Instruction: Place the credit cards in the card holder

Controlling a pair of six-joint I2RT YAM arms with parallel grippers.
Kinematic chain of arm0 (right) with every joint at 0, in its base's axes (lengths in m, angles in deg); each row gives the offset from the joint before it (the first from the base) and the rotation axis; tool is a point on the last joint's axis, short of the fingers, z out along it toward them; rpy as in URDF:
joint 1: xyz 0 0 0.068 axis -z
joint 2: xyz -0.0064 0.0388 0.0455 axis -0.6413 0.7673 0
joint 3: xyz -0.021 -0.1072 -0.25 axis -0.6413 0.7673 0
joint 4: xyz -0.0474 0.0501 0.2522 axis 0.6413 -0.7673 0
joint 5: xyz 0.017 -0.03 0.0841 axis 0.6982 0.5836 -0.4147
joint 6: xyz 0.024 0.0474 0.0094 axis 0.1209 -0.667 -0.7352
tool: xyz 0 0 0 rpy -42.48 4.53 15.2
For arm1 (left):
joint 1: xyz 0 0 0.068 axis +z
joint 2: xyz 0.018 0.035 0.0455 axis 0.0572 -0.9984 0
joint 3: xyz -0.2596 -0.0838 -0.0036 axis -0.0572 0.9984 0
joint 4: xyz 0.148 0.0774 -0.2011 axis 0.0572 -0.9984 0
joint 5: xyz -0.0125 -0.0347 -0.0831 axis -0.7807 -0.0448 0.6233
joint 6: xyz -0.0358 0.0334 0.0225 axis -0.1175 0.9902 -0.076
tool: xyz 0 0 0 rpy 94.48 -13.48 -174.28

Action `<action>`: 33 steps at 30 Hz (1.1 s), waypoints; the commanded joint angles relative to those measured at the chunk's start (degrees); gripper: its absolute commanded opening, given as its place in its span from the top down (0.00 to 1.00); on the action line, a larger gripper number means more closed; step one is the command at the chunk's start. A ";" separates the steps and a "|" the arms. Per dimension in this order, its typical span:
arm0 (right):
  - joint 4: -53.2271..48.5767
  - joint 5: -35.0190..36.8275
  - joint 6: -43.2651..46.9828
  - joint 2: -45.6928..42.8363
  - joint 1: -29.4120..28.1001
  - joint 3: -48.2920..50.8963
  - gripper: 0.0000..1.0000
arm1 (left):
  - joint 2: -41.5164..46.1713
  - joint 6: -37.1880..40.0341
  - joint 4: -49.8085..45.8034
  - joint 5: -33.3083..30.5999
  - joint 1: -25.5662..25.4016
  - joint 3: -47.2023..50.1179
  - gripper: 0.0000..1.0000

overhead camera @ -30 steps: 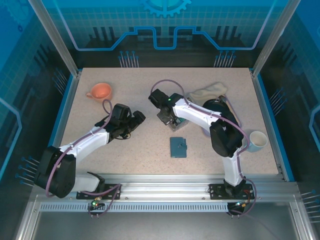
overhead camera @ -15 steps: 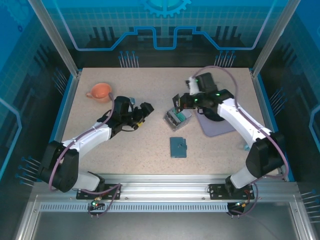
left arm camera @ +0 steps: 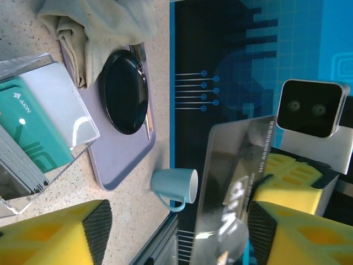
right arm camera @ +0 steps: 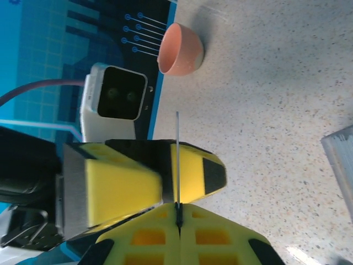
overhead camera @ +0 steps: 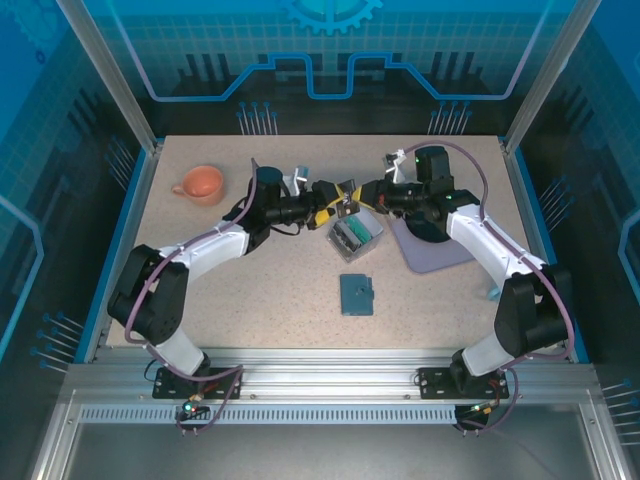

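The right tool (right arm camera: 177, 216) pinches 1 credit card (left arm camera: 231, 187) edge-on above the bench's (overhead camera: 250, 300) far middle. The left tool's (left arm camera: 179, 226) jaws stand open astride it, beside the clear box (overhead camera: 355, 235) of cards.

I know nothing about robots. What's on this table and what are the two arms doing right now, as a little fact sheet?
right jaws: shut on one credit card, held up off the table
left jaws: open, one finger on either side of that same card
other cards: stacked in the clear box
card holder: lying flat on the table, apart from both arms' jaws
mat: black dish on it
cups: orange cup; pale blue mug
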 commanded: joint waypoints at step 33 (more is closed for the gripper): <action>2.23 -15.60 -0.55 0.61 6.31 1.39 0.99 | -1.46 0.28 4.12 13.70 0.04 -5.03 1.00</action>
